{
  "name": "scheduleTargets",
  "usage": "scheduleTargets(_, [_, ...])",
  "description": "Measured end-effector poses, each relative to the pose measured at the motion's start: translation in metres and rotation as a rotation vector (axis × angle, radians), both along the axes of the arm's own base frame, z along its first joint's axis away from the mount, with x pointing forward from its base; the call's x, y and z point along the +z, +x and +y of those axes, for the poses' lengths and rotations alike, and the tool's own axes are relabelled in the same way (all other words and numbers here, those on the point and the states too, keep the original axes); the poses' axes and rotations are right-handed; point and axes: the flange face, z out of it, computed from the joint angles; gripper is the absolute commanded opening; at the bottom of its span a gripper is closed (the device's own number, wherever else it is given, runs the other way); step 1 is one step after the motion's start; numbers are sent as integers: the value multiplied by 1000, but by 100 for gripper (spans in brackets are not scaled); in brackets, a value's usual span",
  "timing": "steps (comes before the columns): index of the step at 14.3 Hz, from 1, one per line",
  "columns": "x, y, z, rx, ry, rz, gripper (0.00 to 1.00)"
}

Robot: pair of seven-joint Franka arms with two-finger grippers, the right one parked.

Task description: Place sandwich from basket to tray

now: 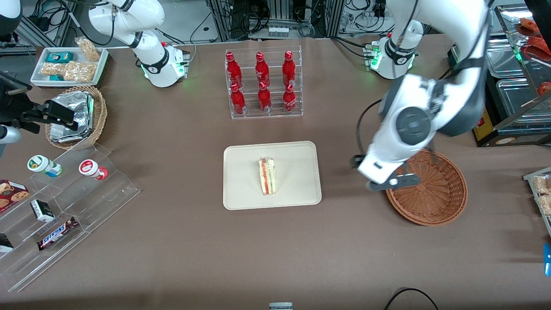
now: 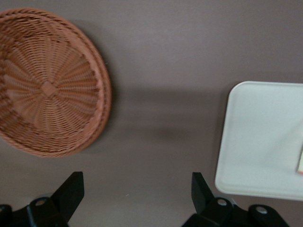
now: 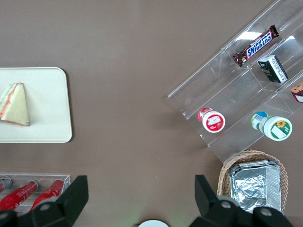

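Observation:
The sandwich point(image 1: 267, 175) lies on the cream-beige tray point(image 1: 241, 189) at the middle of the table, its red and green filling showing. The reddish-brown wicker basket point(image 1: 434, 193) sits empty toward the working arm's end. My left gripper point(image 1: 394, 182) hangs open and empty above the table, at the basket's rim nearest the tray. In the left wrist view the open gripper point(image 2: 136, 182) has bare table between its fingers, with the basket point(image 2: 47, 90), the tray point(image 2: 265, 142) and a sliver of the sandwich point(image 2: 300, 161) in sight. The right wrist view also shows the sandwich point(image 3: 14, 104) on the tray point(image 3: 52, 118).
A clear rack of red bottles point(image 1: 263, 84) stands farther from the camera than the tray. Toward the parked arm's end are a tan basket with foil packs point(image 1: 77, 116), a white snack tray point(image 1: 69, 64) and a clear stepped stand with snacks point(image 1: 64, 202).

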Motion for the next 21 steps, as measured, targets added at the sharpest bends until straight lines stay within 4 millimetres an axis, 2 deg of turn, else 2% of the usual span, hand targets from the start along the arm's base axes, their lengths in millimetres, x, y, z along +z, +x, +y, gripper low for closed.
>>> scheduleTargets(5, [67, -26, 70, -129, -63, 52, 100])
scheduleTargets(9, [122, -45, 139, -213, -91, 39, 100])
scheduleTargets(14, [182, -64, 187, -171, -72, -73, 100])
scheduleTargets(16, [199, -63, 209, -134, -68, -111, 100])
scheduleTargets(18, [207, -63, 230, -97, -69, -130, 100])
scheduleTargets(20, [207, -62, 241, -79, -70, -130, 100])
scheduleTargets(21, [204, -61, 239, -82, -71, -127, 100])
